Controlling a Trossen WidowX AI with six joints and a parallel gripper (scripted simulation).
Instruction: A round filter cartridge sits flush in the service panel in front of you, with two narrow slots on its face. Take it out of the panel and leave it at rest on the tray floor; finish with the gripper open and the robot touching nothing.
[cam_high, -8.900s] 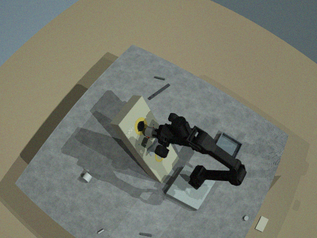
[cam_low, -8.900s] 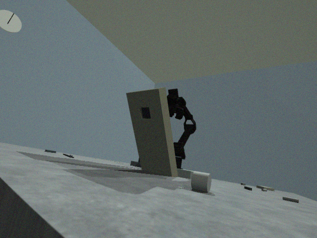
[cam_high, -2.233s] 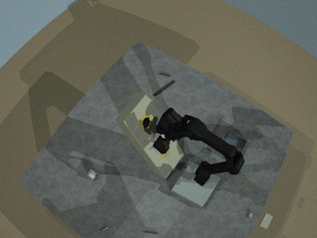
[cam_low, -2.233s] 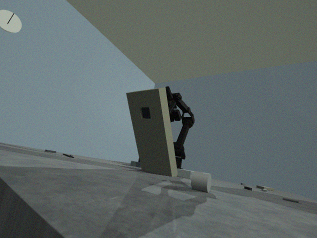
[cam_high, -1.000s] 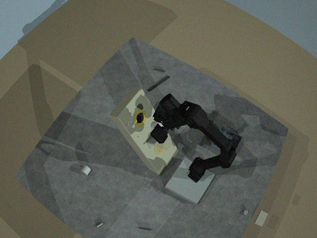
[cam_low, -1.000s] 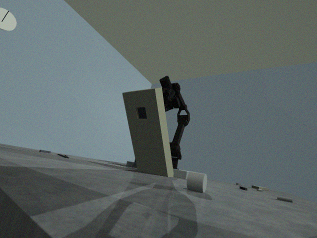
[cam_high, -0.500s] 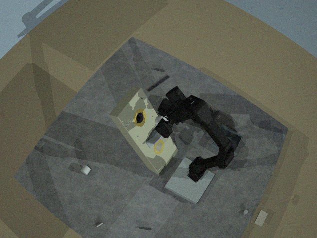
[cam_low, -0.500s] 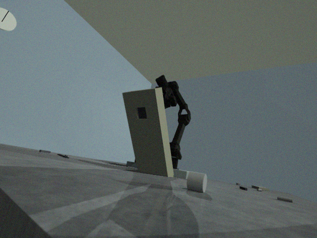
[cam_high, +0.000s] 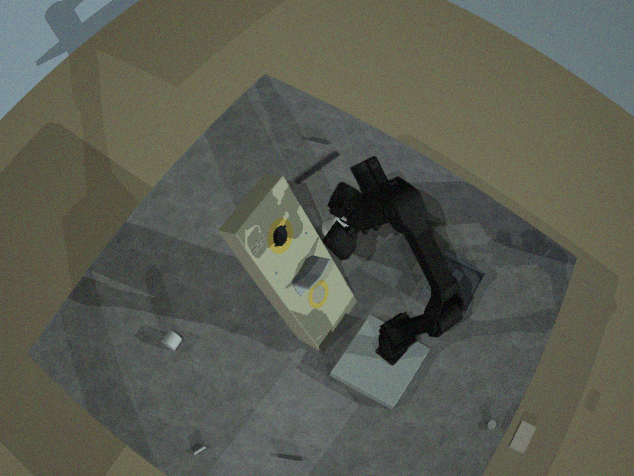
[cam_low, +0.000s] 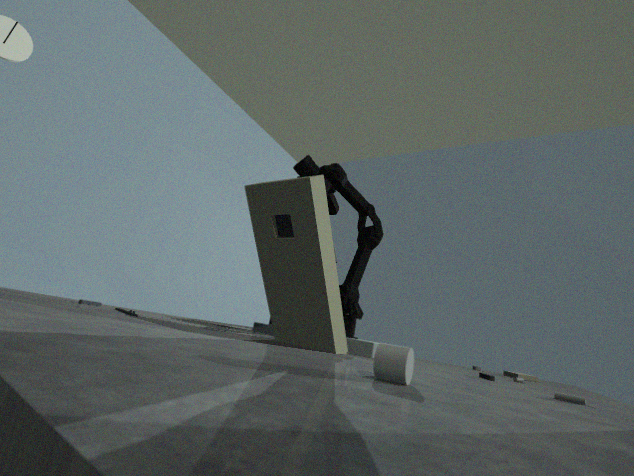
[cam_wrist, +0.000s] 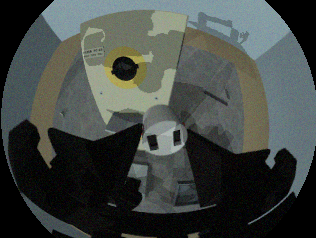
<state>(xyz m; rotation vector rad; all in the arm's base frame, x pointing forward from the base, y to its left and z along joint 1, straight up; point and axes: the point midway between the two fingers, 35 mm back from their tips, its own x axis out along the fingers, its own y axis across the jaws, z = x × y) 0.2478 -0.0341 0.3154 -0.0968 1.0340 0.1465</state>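
The round pale cartridge (cam_high: 340, 221) (cam_wrist: 164, 131) is out of the service panel (cam_high: 268, 263) (cam_low: 297, 286) (cam_wrist: 132, 96). Its face with two dark slots points toward the wrist camera. My gripper (cam_high: 338, 219) (cam_wrist: 163, 130) is shut on the cartridge's sides and holds it in the air, in front of the panel. The round socket (cam_high: 280, 235) (cam_wrist: 124, 68) inside its yellow ring is dark and empty. The tray (cam_high: 468, 278) (cam_wrist: 186, 193) appears as a dark bluish bin beyond the arm, partly hidden by it. In the exterior view the panel hides the cartridge.
A grey hood (cam_high: 311, 273) (cam_wrist: 125, 120) juts from the panel face below the socket. The arm base stands on a pale slab (cam_high: 368, 371). A white cylinder (cam_high: 172, 340) (cam_low: 393, 364) lies behind the panel. A dark bar (cam_high: 317, 167) (cam_wrist: 216, 98) lies past the panel's far side.
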